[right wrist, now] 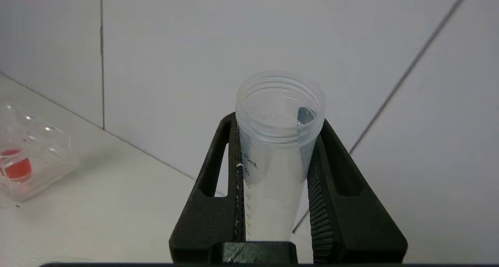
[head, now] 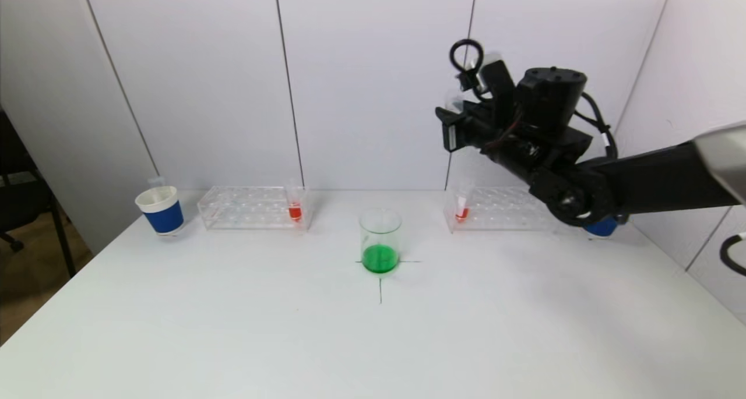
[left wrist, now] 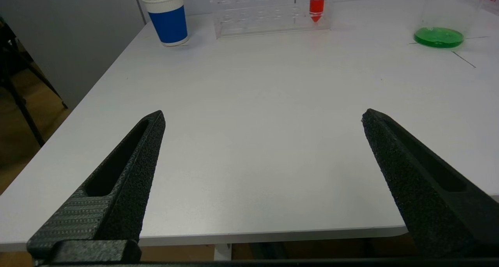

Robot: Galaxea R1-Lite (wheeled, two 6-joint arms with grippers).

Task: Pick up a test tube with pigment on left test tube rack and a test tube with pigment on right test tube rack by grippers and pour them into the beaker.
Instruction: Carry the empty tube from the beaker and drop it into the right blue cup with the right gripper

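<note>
Beaker (head: pixel 380 239) stands at the table (head: pixel 233 341) centre on a drawn cross, green liquid pooled in its bottom. Left rack (head: pixel 253 208) and right rack (head: pixel 501 209), both clear plastic, flank it toward the wall; each carries one tube of red pigment, the left tube (head: pixel 295 204) at its rack's inner end, the right tube (head: pixel 462 204) likewise. A blue cup (head: pixel 161 211) sits beyond the left rack. Right gripper (right wrist: pixel 275 158) is raised high above the right rack, clamped on a clear tube (right wrist: pixel 278 142) that looks empty; its long axis runs across the fingers, open mouth pointing up. Left gripper (left wrist: pixel 263 119) is spread wide over the near left table edge, holding nothing, out of the head view. Judgement: the empty tube likely needs setting down somewhere safe; lower it slowly, upright, release only once supported. For the red tubes, grip mid-body, lift straight up clear of the rack, tip the mouth over the beaker rim gradually.
</note>
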